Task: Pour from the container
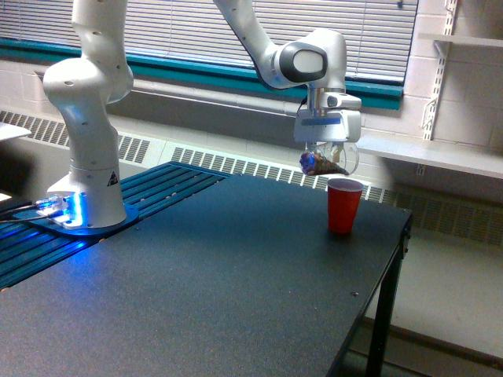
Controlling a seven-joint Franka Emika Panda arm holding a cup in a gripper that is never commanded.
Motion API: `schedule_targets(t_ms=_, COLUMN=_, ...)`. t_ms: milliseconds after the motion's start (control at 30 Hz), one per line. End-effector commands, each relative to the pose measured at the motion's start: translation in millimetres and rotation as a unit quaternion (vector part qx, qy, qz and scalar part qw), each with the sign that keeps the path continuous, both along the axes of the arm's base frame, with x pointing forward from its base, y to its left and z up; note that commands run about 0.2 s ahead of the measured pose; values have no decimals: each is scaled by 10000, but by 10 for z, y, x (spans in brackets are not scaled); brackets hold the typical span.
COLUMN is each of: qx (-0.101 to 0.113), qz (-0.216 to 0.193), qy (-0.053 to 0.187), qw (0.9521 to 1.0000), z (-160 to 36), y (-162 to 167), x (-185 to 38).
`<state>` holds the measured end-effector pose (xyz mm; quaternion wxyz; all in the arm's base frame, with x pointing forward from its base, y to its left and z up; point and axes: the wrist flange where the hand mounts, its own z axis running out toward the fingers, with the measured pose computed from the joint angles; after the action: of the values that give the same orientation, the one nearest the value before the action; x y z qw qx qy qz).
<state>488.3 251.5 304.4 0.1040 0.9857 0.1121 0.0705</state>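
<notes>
Container (328,161), clear plastic jug w/ brown lumpy stuff inside, hangs tilted in my gripper (327,149), jaws clamped on it, just above & slightly to exterior view's left of red cup (344,206) on black table (212,275).

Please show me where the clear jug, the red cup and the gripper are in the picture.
clear jug (326,162), exterior view, on its see-through wall over the brown material.
red cup (343,208), exterior view, on its outer side.
gripper (328,145), exterior view, between its fingertips.
</notes>
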Motion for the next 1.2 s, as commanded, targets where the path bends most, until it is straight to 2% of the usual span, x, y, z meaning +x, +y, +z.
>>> schedule_targets(t_ms=33, qx=-103, qz=-3, qy=-23, qw=9999, z=56, y=118, x=23)
schedule_targets(t_ms=833, qx=-725, qz=236, qy=284, qw=9967, z=85, y=207, x=68)
schedule_targets(t_ms=1200, qx=-1029, qz=361, qy=518, qw=9927, z=106, y=244, x=76)
